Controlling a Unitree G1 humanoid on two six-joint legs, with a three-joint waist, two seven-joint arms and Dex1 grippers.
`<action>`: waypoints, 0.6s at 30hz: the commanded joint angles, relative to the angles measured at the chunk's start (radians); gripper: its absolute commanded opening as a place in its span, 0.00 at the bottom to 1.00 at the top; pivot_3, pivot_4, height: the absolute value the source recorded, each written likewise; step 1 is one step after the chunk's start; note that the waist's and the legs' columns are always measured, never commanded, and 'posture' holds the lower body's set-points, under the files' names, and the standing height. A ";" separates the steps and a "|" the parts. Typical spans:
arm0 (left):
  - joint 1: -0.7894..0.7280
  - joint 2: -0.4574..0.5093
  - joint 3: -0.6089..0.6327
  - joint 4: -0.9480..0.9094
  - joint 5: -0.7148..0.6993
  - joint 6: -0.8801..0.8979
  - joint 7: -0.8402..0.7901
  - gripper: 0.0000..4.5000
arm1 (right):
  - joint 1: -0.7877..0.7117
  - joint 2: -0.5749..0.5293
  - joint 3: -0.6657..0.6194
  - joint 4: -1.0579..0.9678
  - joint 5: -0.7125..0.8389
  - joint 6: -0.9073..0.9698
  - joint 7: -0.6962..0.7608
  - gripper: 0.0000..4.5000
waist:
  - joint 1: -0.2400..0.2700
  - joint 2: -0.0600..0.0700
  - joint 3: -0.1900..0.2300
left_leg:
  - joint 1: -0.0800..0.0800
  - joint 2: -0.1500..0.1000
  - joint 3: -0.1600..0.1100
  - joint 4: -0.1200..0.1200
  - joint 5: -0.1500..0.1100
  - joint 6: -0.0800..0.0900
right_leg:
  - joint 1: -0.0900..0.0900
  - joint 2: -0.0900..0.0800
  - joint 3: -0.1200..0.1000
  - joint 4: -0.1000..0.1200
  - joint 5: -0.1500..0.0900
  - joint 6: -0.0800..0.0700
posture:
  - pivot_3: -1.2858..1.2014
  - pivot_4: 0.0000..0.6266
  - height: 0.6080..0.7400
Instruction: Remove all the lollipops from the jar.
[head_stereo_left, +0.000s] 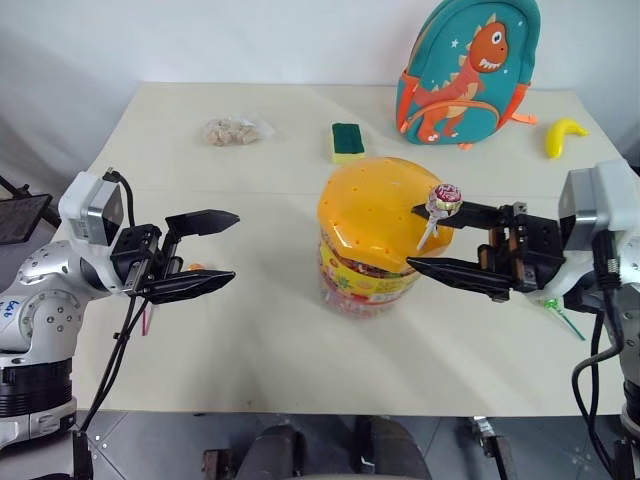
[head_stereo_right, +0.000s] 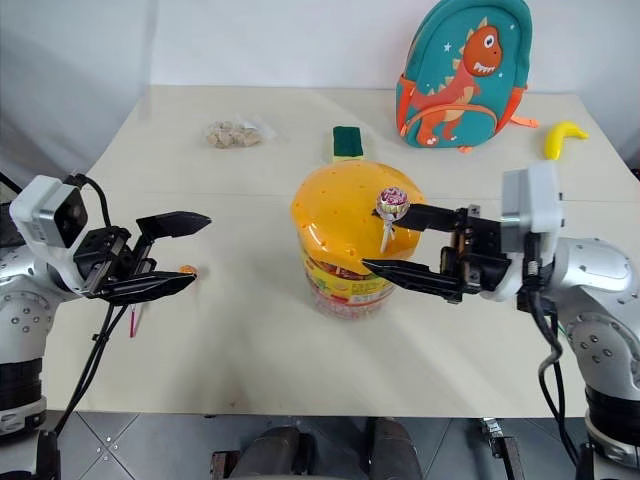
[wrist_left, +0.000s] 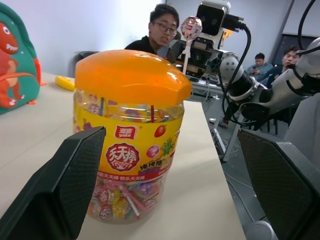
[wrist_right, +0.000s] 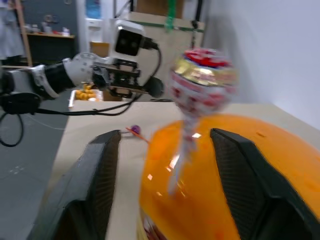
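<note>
The jar (head_stereo_left: 368, 245), a clear tub with a domed orange lid, stands mid-table. One lollipop (head_stereo_left: 444, 199) in a pink wrapper stands upright on its white stick in the lid's right side. My right gripper (head_stereo_left: 413, 237) is level beside it and open. In the right wrist view its fingers (wrist_right: 97, 180) stand on either side of the lollipop (wrist_right: 202, 82) with gaps, not touching. To the jar's left my left gripper (head_stereo_left: 235, 246) is open and empty, pointing at the jar (wrist_left: 130, 135). A green-sticked lollipop (head_stereo_left: 562, 314) lies at the right. A pink stick (head_stereo_left: 147, 318) lies under the left gripper.
A teal dinosaur backpack (head_stereo_left: 465, 70) stands at the back right with a yellow banana (head_stereo_left: 563, 137) beside it. A green sponge (head_stereo_left: 348, 141) and a small bag of snacks (head_stereo_left: 235, 131) lie behind the jar. People sit beyond the table (wrist_left: 165, 27).
</note>
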 joint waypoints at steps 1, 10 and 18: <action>-0.012 -0.001 0.009 -0.044 -0.030 0.006 0.007 1.00 | -0.016 0.006 -0.016 -0.005 -0.017 -0.021 -0.008 0.31 | -0.001 0.000 0.000 | 0.000 0.000 0.000 0.000 0.000 0.000 | 0.000 0.000 0.000 0.000 0.000 0.000 | 0.52 0.24 1.00; -0.020 -0.005 0.007 -0.058 -0.034 0.003 0.016 1.00 | -0.065 0.041 -0.162 0.090 0.148 0.017 -0.109 0.01 | -0.003 0.000 0.000 | 0.000 0.000 0.000 0.001 0.000 0.000 | 0.000 0.000 0.000 0.001 0.000 0.000 | 0.52 0.24 1.00; -0.019 0.011 -0.043 -0.101 0.057 -0.080 -0.014 1.00 | 0.058 -0.180 -0.372 0.317 0.056 0.135 -0.124 0.01 | 0.003 0.000 0.000 | -0.002 0.000 0.000 0.000 0.000 0.001 | 0.000 0.000 -0.002 -0.002 0.000 0.000 | 0.52 0.24 1.00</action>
